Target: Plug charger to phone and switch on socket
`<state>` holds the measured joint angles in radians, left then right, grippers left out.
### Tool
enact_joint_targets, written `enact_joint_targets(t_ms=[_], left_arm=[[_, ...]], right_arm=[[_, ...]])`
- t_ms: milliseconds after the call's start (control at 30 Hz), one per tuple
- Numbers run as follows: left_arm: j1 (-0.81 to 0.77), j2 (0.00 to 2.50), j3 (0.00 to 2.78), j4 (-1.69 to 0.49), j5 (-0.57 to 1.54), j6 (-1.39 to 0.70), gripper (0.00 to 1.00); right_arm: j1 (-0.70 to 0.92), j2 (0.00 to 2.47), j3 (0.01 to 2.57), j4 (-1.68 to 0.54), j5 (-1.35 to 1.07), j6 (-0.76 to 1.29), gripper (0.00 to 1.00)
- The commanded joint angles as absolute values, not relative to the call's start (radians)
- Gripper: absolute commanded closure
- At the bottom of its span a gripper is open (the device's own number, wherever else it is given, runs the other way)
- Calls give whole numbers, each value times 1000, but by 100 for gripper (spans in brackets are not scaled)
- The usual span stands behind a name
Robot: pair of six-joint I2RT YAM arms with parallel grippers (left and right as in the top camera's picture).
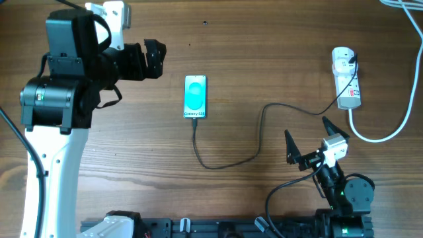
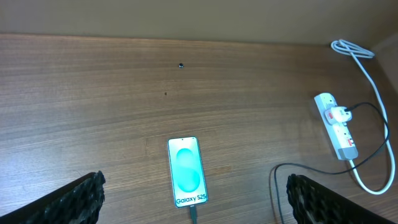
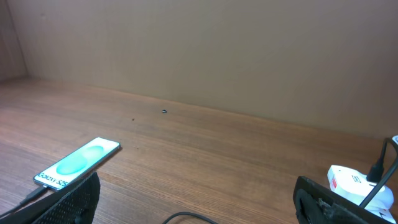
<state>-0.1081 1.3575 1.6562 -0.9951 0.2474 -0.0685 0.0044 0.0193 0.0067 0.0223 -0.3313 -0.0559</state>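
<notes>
Charger: thin limp cable, light; tip at phone text end, looks seated; runs to socket far right | hold at rigid tip, not slack | L gripper jaws apart, empty | R gripper jaws apart, empty, nr cable | socket switch state unclear

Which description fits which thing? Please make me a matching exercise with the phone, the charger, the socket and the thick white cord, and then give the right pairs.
Things:
1. phone
2. charger
3. socket
4. white cord

Descriptions:
A. thick, loops near the right edge of the table
B. white strip with a red mark
C. turquoise screen, lying flat
D. thin and black, reaches the phone's short edge

Pairs: 1-C, 2-D, 3-B, 4-A
</notes>
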Motion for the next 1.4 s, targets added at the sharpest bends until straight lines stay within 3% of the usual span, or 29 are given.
enact_joint_targets(t_ms=[0, 433, 1000, 1367], left_arm=[[-107, 1354, 1656, -993, 241, -68, 0], [-107, 1289, 1625, -1009, 140, -57, 0], [-101, 494, 356, 102, 136, -57, 0], [-62, 101, 8, 99, 136, -56, 0]], right_arm=[[9, 4, 5, 25, -313, -49, 0], [9, 4, 5, 25, -313, -49, 0], [9, 4, 5, 25, -313, -50, 1], [9, 4, 5, 25, -313, -49, 0]])
